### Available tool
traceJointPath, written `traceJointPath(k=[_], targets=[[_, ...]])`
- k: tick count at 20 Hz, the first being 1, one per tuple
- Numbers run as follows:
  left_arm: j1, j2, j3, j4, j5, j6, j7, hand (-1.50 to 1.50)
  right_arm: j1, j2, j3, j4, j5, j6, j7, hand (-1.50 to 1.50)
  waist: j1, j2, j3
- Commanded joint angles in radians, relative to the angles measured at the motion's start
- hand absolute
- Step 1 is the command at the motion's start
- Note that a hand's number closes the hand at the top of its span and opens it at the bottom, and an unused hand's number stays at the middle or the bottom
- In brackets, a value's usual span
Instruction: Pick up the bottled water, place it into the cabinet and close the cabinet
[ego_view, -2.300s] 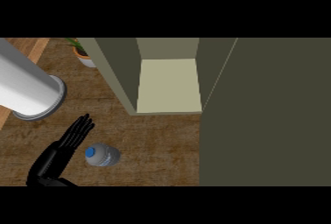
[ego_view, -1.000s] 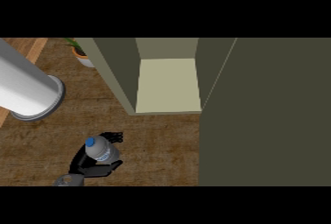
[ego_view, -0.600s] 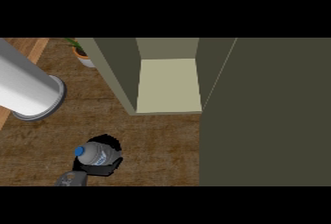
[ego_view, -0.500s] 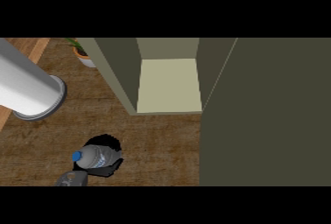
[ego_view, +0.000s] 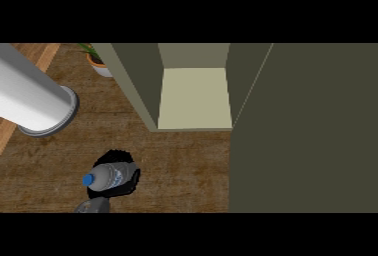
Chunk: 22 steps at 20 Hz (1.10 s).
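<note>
While I look down from the head view, I see one hand (ego_view: 118, 172) coming in from the lower edge on the left side of the counter (ego_view: 184, 165), its black fingers curled round the water bottle (ego_view: 109, 176). The bottle lies tilted in that grasp, its blue cap (ego_view: 88, 179) pointing toward the lower left and its clear body wrapped by the fingers on the upper and right sides. A short piece of grey forearm (ego_view: 92, 206) shows just below it. Going by its place at the view's left, I take this for the left hand; I do not see the other hand anywhere.

The bottle is over the wooden counter, well apart from the cabinet (ego_view: 193, 95), which stands open with its pale shelf showing. The cabinet door (ego_view: 303, 130) fills the right side of the view. A large white cylinder (ego_view: 33, 100) lies at the left, and a potted plant (ego_view: 97, 60) sits near the cabinet's upper left corner.
</note>
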Motion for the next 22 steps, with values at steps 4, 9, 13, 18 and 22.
traceJointPath(k=[4,9,13,18,22], targets=[[0.042,-0.038,-0.147,-0.083,0.162,0.030,0.019,1.50,0.066,-0.006,0.004,-0.144,-0.085,0.011,0.077,-1.50,0.001,-0.001,-0.005],[-0.015,-0.039,-0.310,-0.199,0.320,0.165,0.151,1.50,-0.014,0.011,-0.004,-0.064,-0.066,-0.009,0.078,-1.50,0.002,0.001,-0.005],[0.033,-0.039,-0.480,-0.348,0.409,0.303,0.202,1.50,0.016,0.012,0.015,-0.082,-0.060,0.014,0.059,-1.50,-0.001,-0.001,-0.005],[-0.035,-0.029,-0.474,-0.491,0.315,0.438,0.344,1.50,-0.004,0.014,-0.014,-0.074,-0.071,0.004,0.063,-1.50,0.006,0.001,-0.005],[-0.145,-0.039,-0.587,-0.515,0.326,0.621,0.388,1.50,-0.024,0.035,0.008,-0.061,-0.065,-0.009,0.080,-1.50,-0.005,0.005,-0.006]])
